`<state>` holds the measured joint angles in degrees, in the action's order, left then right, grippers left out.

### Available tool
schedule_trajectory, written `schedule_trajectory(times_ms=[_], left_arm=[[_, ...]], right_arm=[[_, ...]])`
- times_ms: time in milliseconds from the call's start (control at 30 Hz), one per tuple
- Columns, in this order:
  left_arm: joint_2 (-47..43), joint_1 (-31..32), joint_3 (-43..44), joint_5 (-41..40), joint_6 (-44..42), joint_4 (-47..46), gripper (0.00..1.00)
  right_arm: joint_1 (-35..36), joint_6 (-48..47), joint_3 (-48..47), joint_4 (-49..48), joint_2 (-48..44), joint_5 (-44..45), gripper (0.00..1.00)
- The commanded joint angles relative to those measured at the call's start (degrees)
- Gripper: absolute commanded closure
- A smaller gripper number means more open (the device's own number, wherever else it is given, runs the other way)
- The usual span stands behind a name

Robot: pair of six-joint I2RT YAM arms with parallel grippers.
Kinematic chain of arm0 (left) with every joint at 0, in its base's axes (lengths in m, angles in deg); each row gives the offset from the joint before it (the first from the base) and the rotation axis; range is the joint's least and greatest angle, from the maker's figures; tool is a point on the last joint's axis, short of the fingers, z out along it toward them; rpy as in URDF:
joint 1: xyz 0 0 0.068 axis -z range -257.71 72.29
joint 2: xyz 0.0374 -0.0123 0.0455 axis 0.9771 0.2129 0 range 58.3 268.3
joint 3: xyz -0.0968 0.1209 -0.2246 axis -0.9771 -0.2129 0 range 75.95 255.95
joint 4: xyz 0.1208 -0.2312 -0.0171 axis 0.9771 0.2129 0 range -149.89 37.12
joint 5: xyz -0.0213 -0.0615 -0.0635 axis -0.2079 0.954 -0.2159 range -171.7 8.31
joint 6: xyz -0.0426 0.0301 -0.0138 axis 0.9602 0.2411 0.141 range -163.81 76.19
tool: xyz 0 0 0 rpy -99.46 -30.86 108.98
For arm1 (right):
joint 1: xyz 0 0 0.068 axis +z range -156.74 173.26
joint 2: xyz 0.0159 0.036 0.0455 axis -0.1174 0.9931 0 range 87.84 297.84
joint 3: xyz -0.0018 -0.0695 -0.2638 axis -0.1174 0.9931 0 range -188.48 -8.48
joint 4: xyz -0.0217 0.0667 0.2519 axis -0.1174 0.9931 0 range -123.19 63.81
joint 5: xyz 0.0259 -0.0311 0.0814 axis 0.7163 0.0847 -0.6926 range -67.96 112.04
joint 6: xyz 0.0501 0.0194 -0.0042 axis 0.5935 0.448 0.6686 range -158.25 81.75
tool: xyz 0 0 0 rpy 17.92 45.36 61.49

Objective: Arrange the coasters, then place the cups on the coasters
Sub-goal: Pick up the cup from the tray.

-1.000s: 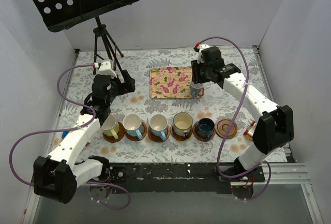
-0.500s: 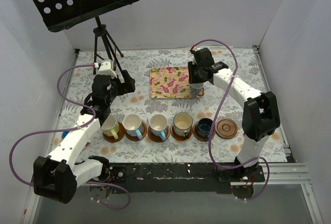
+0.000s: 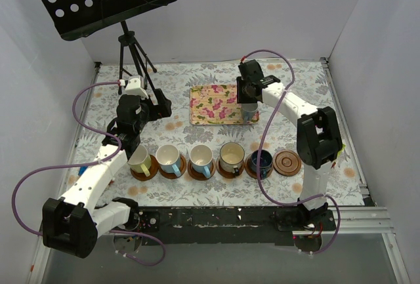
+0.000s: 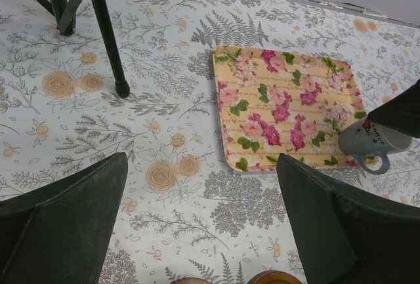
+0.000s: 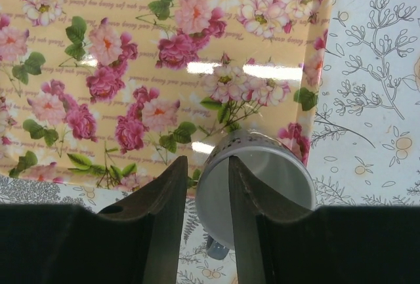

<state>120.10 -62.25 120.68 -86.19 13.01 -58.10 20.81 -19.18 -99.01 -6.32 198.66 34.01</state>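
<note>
A row of six wooden coasters (image 3: 287,163) is laid along the near edge of the surface (image 3: 331,110). Five of them are topped with cups, from left to right: a white cup with a yellow-green handle (image 3: 139,159), two white cups with light blue handles, a cream cup (image 3: 231,157) and a dark blue cup (image 3: 260,161). The coaster at the right end is bare.

A flowery tray (image 3: 213,103) is seen near the middle of the surface, toward the far edge. The small grey-blue cup (image 5: 269,172) is found at the tray's near right corner, with its handle turned to the near side.

The right end effector (image 5: 205,162) is lowered onto this cup. Its fingers are half closed, one set outside the cup's wall and one set inside the cup. The wall is not squeezed yet.

The left end effector (image 4: 200,162) is held wide open above the surface to the left of the tray, and nothing is held in it.

A black music stand (image 3: 125,48) is set at the far left corner of the surface.
</note>
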Motion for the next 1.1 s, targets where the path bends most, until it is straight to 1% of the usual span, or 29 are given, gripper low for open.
schedule_trajectory(times_ms=[0, 100, 200, 367, 467, 733, 833, 1067], left_arm=[[-0.28, -0.26, 2.12, -0.43, -0.57, 0.5, 0.02], [-0.28, -0.35, 2.12, -0.43, -0.57, 0.42, 0.02], [-0.19, -0.26, 2.12, -0.52, -0.57, 0.42, 0.02], [0.16, -0.26, 2.29, -0.52, -0.66, 0.5, 0.02], [0.34, -0.26, 2.2, -0.34, -0.66, 0.5, 0.02], [0.78, -0.26, 2.29, -0.17, -0.66, 0.42, 0.02], [0.87, -0.35, 2.29, -0.08, -0.66, 0.42, 0.02], [1.04, -0.35, 2.29, -0.08, -0.65, 0.5, 0.02]], right_arm=[[0.31, 2.02, -3.17, -0.77, 1.23, -0.1, 0.63], [0.49, 1.94, -3.35, -0.86, 1.94, -0.63, 0.66], [0.92, 1.32, -2.82, -0.59, 2.2, -0.8, 0.72], [1.63, 0.01, -1.33, -0.68, 0.97, -1.15, 0.78], [1.8, -1.57, -0.36, -0.68, 0.18, -1.86, 0.84], [1.8, -5.97, 1.92, -0.33, -2.02, -1.51, 0.92], [1.8, -7.46, 2.19, -0.51, -1.93, -2.29, 0.99], [1.89, -10.54, 2.36, -1.12, -3.42, -4.67, 0.99]])
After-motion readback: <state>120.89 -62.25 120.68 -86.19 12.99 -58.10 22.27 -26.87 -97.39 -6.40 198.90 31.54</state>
